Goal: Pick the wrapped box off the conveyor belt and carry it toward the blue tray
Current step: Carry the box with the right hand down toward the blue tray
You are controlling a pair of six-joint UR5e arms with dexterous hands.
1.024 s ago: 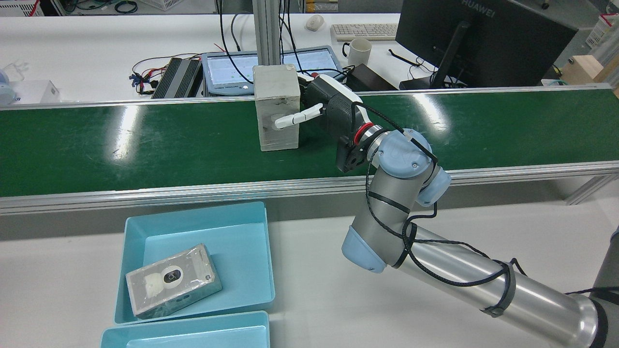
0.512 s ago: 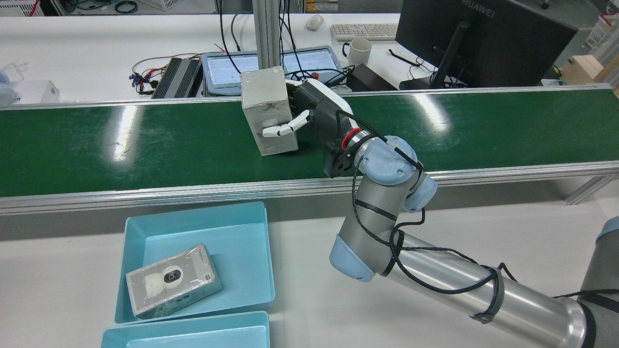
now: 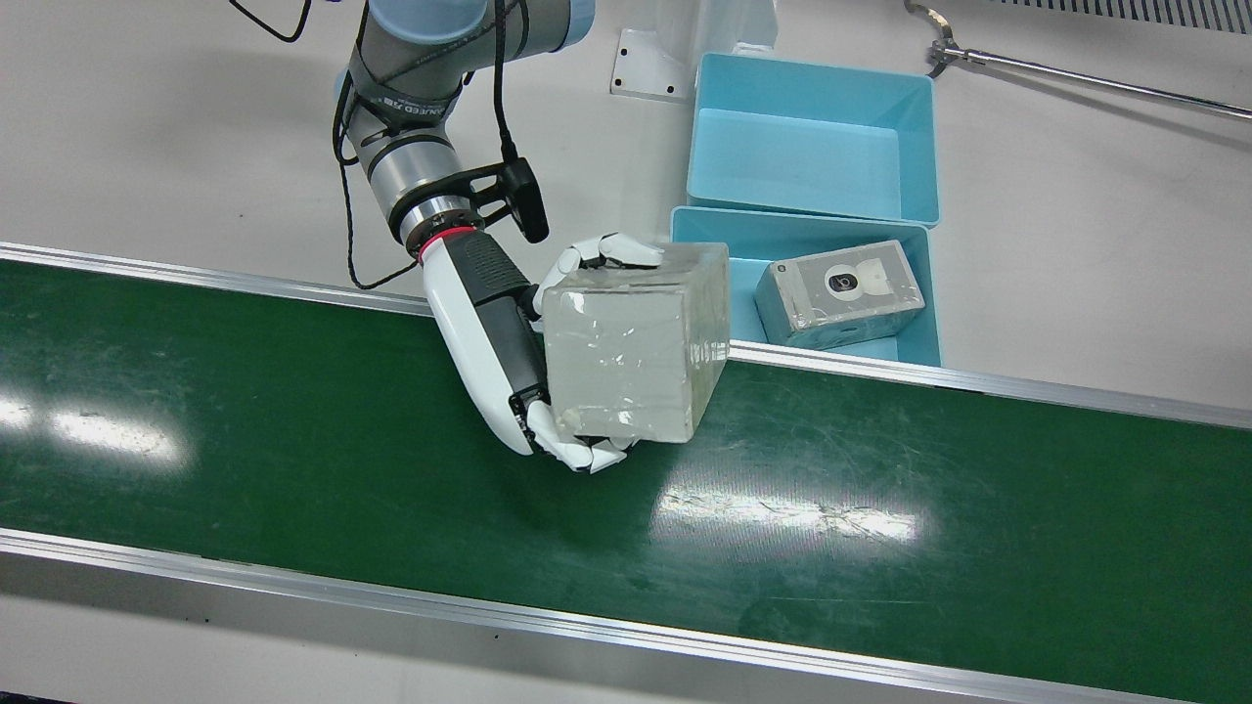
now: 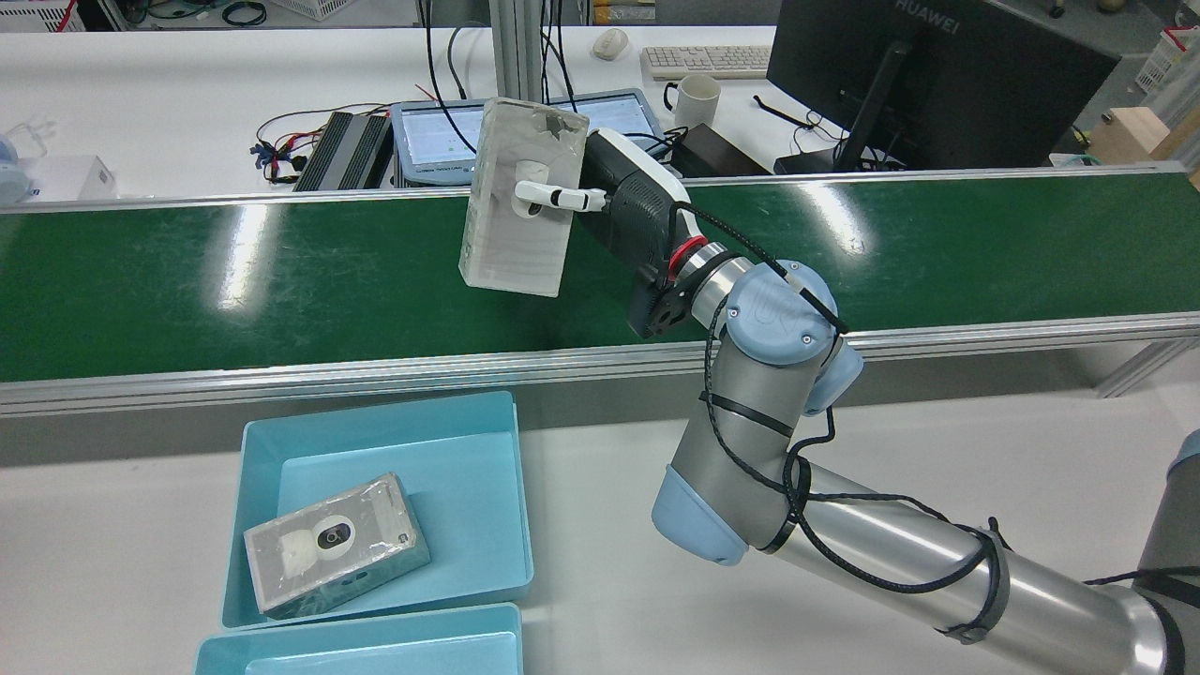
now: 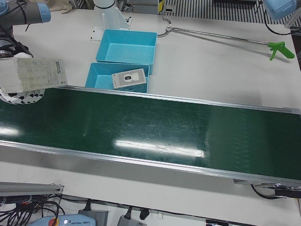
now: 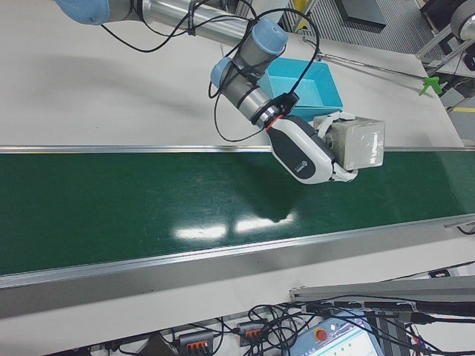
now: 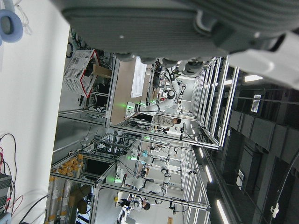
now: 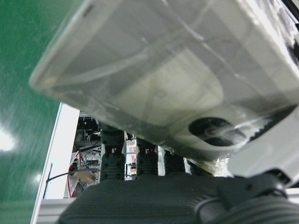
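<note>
Gripping the pale rectangular film-wrapped box [image 4: 518, 197] with your white-and-black right hand [image 4: 600, 202], you held it tilted, clear above the glossy green conveyor belt [image 4: 281, 281], short of the smooth blue plastic tray [image 4: 487, 412].

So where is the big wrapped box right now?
The wrapped box is held in the right robot hand, lifted above the green conveyor belt, near the blue tray.

white worktable [image 4: 141, 103] beyond the right hand [image 4: 619, 202], black monitor [image 4: 937, 80], keyboard [image 4: 705, 61], white mug [image 4: 694, 100], bright ceiling light glare
</note>
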